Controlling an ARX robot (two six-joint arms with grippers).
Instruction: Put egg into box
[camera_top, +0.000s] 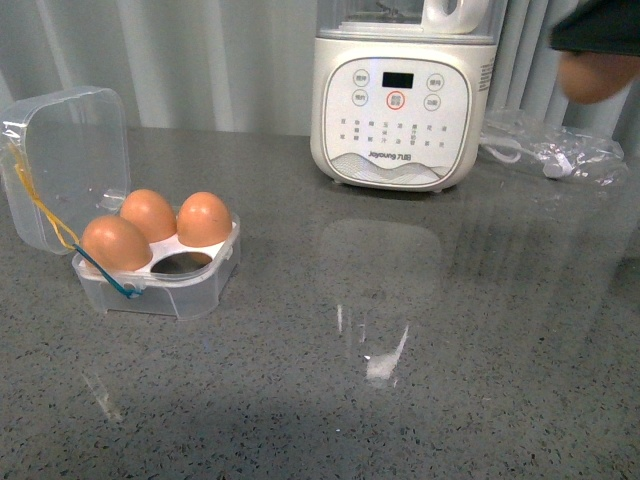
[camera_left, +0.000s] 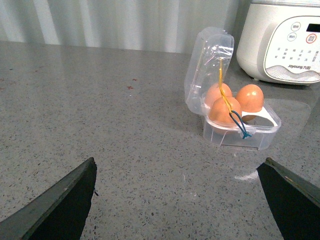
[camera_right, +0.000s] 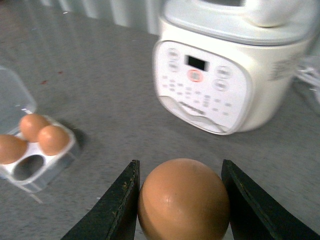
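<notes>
My right gripper (camera_right: 181, 172) is shut on the egg (camera_right: 183, 200), an orange-brown egg held between its two dark fingers, high above the table. In the front view the egg (camera_top: 595, 77) and the gripper (camera_top: 597, 45) show blurred at the top right. The box (camera_top: 160, 268) is a small clear case at the left with its lid open; three brown eggs sit in it and the front right cup (camera_top: 183, 264) is empty. It also shows in the left wrist view (camera_left: 240, 127) and the right wrist view (camera_right: 37, 165). My left gripper (camera_left: 180, 167) is open and empty, low over the table, short of the box.
A big white appliance (camera_top: 405, 95) with a button panel stands at the back centre. A crumpled clear plastic bag with a white cable (camera_top: 555, 150) lies to its right. The grey speckled tabletop (camera_top: 400, 340) spreads between the box and the appliance.
</notes>
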